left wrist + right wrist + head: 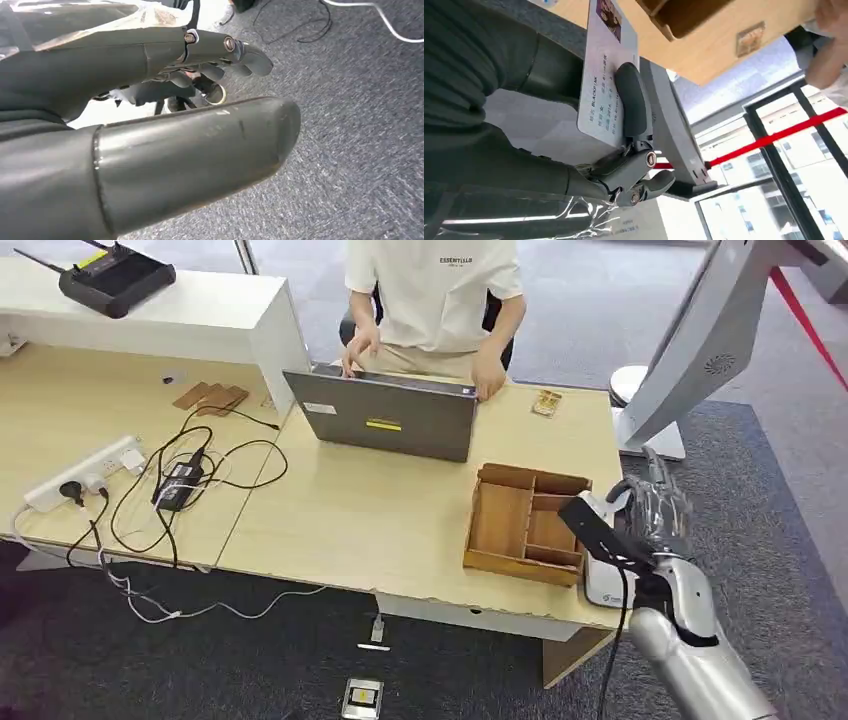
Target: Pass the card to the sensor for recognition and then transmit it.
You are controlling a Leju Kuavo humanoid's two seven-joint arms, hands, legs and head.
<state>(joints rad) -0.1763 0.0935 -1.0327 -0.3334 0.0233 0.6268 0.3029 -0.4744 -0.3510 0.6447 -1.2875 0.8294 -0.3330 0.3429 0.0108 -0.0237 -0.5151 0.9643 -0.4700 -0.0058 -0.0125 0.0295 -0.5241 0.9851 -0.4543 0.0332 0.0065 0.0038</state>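
Power strip point(88, 473) and tangled cables point(190, 480) at desk's left. Person point(435, 300) typing at laptop point(385, 415), mid-desk. Wooden tray point(525, 523) near right edge. Left hand point(165, 115) hangs over carpet, fingers apart, holding nothing. Right hand point(655, 505) beside the tray pinches the card point(605, 75) between thumb and finger point(631, 102); white sensor stand point(690, 350) just beyond.

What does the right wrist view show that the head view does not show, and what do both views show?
Right wrist view alone: the card, with a photo and printed text, pinched in the right hand; also a window with a red strip.

Head view alone: the laptop and the power strip with cables.

Both: the right hand, the wooden tray, the desk, the white stand and the person at the far side.
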